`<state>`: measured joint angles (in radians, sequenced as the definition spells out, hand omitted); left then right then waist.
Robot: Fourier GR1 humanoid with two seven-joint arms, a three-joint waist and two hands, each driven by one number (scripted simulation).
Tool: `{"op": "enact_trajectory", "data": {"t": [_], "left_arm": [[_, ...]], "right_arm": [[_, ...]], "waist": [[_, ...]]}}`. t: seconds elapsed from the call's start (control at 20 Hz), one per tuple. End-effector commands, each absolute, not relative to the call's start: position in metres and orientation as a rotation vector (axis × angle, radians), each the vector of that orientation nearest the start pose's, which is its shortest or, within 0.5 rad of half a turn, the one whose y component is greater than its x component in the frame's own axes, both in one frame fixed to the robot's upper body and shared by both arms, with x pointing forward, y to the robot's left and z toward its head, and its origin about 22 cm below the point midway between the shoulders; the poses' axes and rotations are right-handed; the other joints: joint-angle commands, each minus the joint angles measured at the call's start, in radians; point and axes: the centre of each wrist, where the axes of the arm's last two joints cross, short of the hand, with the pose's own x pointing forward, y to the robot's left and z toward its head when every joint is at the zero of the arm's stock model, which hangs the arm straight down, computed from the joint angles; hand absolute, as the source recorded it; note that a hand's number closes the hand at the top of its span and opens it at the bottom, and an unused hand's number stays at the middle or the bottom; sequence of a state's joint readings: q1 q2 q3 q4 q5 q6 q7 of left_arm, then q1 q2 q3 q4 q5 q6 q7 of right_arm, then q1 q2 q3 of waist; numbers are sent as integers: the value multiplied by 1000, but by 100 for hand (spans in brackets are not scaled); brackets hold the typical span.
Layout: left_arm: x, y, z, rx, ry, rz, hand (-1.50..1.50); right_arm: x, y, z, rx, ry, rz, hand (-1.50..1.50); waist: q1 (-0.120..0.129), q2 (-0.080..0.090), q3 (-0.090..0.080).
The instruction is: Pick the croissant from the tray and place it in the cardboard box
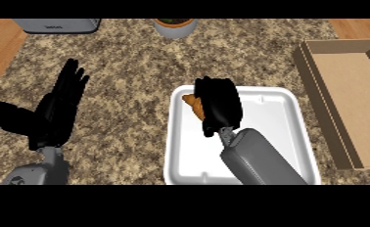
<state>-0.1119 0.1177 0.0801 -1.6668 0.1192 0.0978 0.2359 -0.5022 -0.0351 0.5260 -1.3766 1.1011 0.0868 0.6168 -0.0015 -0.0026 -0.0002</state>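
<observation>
A grey machine [56, 24] and a plant pot [175, 26] stood at the far edge of the speckled counter [130, 64]. The cardboard box [345, 89] lay open on the right, just beside the white tray [278, 123], with nothing between them. The croissant [192, 104] was in the tray's far left corner. The right hand [218, 104] covered most of it. The orange bit that showed ran from far to near. I could not tell if that hand held it. The left hand [61, 101] rested open on the left. The machine's label was too small to read.
</observation>
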Motion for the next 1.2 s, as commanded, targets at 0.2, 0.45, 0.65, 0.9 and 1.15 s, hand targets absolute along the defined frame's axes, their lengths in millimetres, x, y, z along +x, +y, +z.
{"op": "enact_trajectory", "data": {"t": [0.2,0.45,0.65,0.9,1.15], "left_arm": [[258,260,37,79,-1532,108,0],[266,263,63,85,-1546,121,0],[261,258,51,72,-1544,122,0],[261,254,47,69,-1536,111,0],[279,268,46,63,-1548,115,0]], "right_arm": [[267,-59,141,-1024,-1541,816,150],[276,-88,184,-1188,-1538,570,150],[284,-127,189,-1318,-1477,465,150],[300,-167,207,-1323,-1381,428,150],[311,-218,218,-1317,-1352,365,150]], "waist": [[-8,-2,0],[-9,-3,0],[-4,1,0],[2,2,0],[-1,5,0]]}}
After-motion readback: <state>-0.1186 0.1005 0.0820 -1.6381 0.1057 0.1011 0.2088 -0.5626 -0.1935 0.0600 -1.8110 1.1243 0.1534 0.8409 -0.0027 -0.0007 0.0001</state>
